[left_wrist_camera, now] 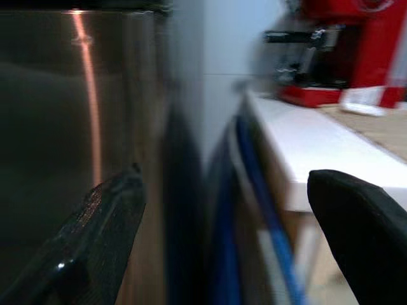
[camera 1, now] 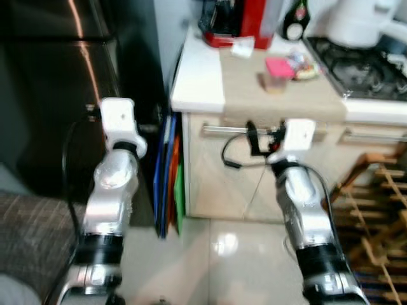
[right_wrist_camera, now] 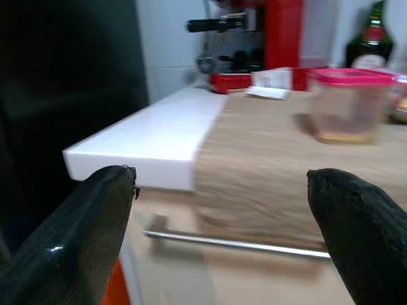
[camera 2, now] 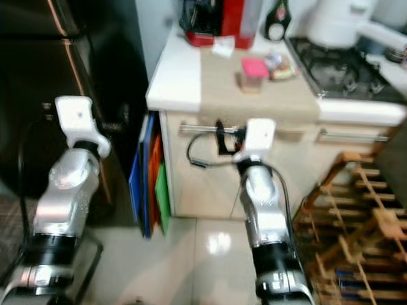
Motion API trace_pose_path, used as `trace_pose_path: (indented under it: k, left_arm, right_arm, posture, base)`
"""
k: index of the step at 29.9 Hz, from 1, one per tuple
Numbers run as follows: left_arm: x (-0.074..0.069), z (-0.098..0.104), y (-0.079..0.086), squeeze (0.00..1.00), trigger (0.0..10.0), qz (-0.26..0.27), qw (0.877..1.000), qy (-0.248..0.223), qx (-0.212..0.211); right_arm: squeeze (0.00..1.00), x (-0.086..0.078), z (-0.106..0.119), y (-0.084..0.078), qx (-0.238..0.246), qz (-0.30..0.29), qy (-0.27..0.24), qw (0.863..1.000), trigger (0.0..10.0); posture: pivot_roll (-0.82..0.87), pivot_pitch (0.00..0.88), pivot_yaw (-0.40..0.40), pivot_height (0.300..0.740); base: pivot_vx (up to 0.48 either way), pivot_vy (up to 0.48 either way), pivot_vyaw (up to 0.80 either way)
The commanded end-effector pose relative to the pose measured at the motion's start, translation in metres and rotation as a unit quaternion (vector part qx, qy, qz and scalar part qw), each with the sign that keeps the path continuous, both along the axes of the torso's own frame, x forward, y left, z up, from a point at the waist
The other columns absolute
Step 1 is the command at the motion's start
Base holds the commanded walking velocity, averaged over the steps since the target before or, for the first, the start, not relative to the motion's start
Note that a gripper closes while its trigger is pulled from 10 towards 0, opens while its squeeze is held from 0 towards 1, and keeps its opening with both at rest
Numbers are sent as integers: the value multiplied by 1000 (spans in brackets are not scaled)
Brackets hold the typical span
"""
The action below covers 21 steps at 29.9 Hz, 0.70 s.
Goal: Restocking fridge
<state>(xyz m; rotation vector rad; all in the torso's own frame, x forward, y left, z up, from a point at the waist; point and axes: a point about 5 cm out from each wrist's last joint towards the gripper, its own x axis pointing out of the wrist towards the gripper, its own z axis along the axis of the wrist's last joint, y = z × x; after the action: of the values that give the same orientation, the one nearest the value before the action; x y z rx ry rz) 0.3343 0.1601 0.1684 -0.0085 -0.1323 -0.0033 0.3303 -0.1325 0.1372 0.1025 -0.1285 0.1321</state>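
Observation:
The dark steel fridge (camera 1: 57, 95) stands closed at the left, its door (left_wrist_camera: 63, 108) close in front of my left gripper (left_wrist_camera: 222, 254). That gripper is open and holds nothing. A clear container with a pink lid (camera 1: 278, 73) sits on the beige runner on the countertop (camera 1: 254, 95), beside some small packets. My right gripper (right_wrist_camera: 219, 210) is raised in front of the counter's edge, below and short of the container (right_wrist_camera: 350, 105). It is open and empty. The right gripper's black fingers (camera 1: 252, 136) hang by the drawer's metal handle (camera 1: 222, 130).
Blue, orange and green boards (camera 1: 170, 178) stand in the gap between fridge and cabinet. A red coffee machine (camera 1: 232, 22), a bottle (camera 1: 296, 22) and a gas hob (camera 1: 362, 63) line the counter. A wooden rack (camera 1: 375, 203) stands on the floor at the right.

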Motion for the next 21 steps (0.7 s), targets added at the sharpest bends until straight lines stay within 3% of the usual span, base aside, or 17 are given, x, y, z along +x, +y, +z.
trace_pose_path:
  k: [1, 6, 12, 15, 18, 21]
  left_arm:
    - [0, 2, -10, 0, 10000, -18, 1000, -7, 0]
    - [-2, 0, -11, 0, 10000, -22, 1000, -3, -2]
    - [-5, 4, -16, 0, 10000, -51, 999, -10, -12]
    - [-5, 7, -25, 0, 10000, -82, 996, -22, -4]
    - [-4, 4, -29, 0, 10000, -95, 995, -6, -22]
    - [-3, -9, -21, 0, 10000, -76, 995, 29, -51]
  right_arm:
    - [0, 1, 8, -10, -3, -20, -18, 1000, 10000]
    - [0, 1, 7, -12, -5, -30, -14, 999, 10000]
    - [0, 2, 9, -28, -18, -96, -12, 995, 10000]
    - [0, 3, 10, -34, -37, -107, -20, 993, 10000]
    - [0, 3, 6, -38, -37, -127, -6, 991, 10000]
    - [0, -2, 0, -49, -93, -150, 16, 984, 10000]
  posture:
    - [-15, 0, 13, 740]
    - [-11, 0, 8, 740]
    - [-1, 0, 10, 740]
    - [6, 0, 39, 740]
    - [1, 0, 57, 740]
    - [-5, 0, 59, 740]
  base:
    - [0, 0, 0]
    - [0, 0, 0]
    - [0, 0, 0]
    - [0, 0, 0]
    - [0, 0, 0]
    - [0, 0, 0]
